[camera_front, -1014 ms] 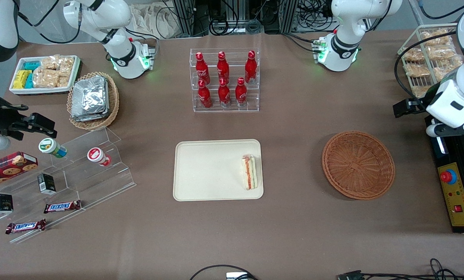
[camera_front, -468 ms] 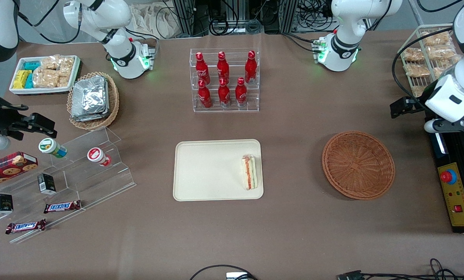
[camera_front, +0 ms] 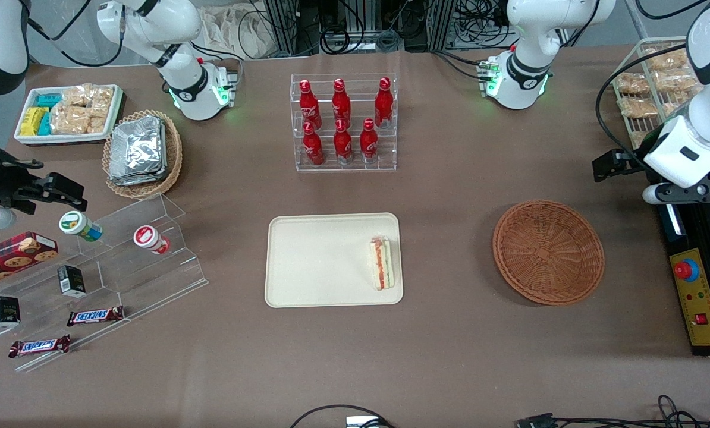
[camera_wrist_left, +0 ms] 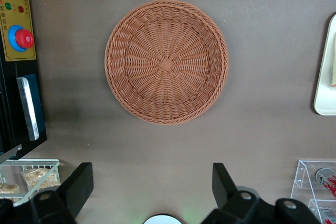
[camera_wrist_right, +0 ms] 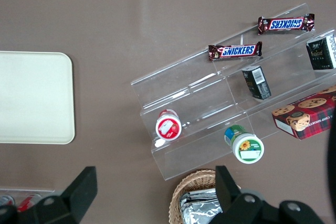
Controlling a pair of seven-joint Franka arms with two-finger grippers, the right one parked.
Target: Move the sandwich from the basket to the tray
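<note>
The sandwich (camera_front: 382, 263) lies on the tray (camera_front: 313, 261), close to the rim at the working arm's end, with its red and green filling edge facing up. The rest of the tray is bare. The basket (camera_front: 548, 252) sits on the table (camera_front: 450, 356) well apart from the tray, toward the working arm's end, and holds nothing; the wrist view shows its woven floor (camera_wrist_left: 166, 61) bare from rim to centre.

The gripper (camera_wrist_left: 149, 192) hangs high over the table, a little farther from the front camera than the basket and near the table's end, with its fingers (camera_wrist_left: 79, 184) spread wide and nothing between them. In the front view it shows beside the control box (camera_front: 697, 297).

A clear rack (camera_front: 343, 122) farther from the front camera than the tray holds six red bottles in two rows. A wire rack (camera_front: 646, 89) at the working arm's end holds tan snack packets. Toward the parked arm's end, a lighter wicker basket (camera_front: 176, 148) holds foil packets, a white tray (camera_front: 66, 113) holds yellow, teal and tan packets, and a clear stepped stand (camera_front: 93, 279) carries small cups, boxes and chocolate bars.
</note>
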